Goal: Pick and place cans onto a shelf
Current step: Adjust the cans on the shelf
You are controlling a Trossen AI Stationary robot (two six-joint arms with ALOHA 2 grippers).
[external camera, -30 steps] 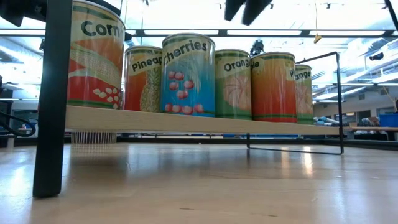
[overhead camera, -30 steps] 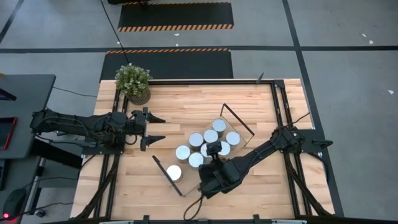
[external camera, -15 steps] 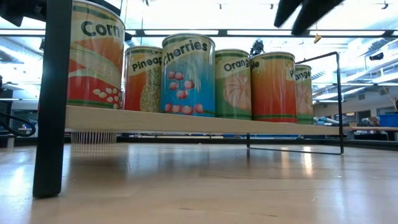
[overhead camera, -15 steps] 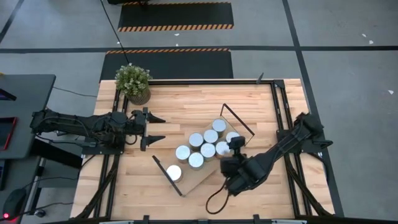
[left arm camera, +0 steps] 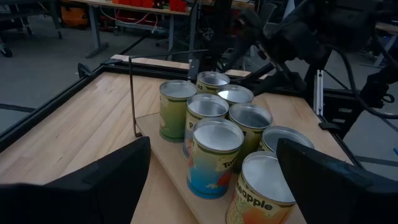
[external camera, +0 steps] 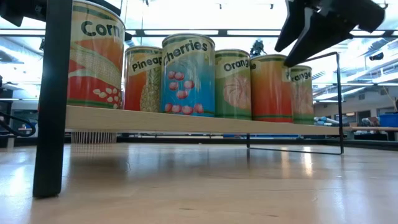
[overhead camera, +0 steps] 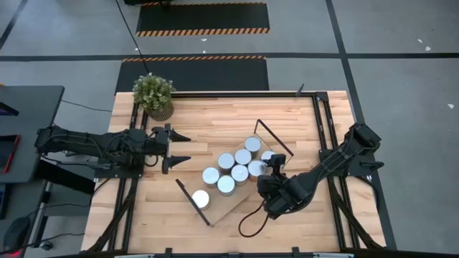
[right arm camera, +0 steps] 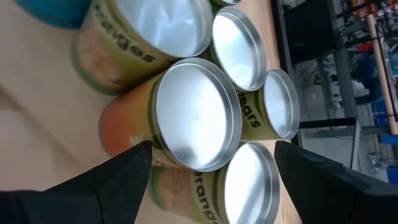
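The cans (overhead camera: 233,170) stood bunched on the shelf (overhead camera: 240,192), with 1 more apart near its front-left wire frame. The right gripper (overhead camera: 273,163) hovered just over the can at the cluster's right edge, fingers (right arm camera: 106,180) spread and nothing between them. The left gripper (overhead camera: 179,147) waited well left of the shelf, jaws parted and empty. A potted plant (overhead camera: 153,94) sat at the table's (overhead camera: 215,118) back-left corner.

Cans (overhead camera: 233,171) stand clustered on the shelf (overhead camera: 228,209), mid-bench (overhead camera: 215,122). Plant (overhead camera: 153,94) sits behind-left of the shelf. Left tool (overhead camera: 179,147) is left of the shelf; right tool (overhead camera: 274,167) at its right end.
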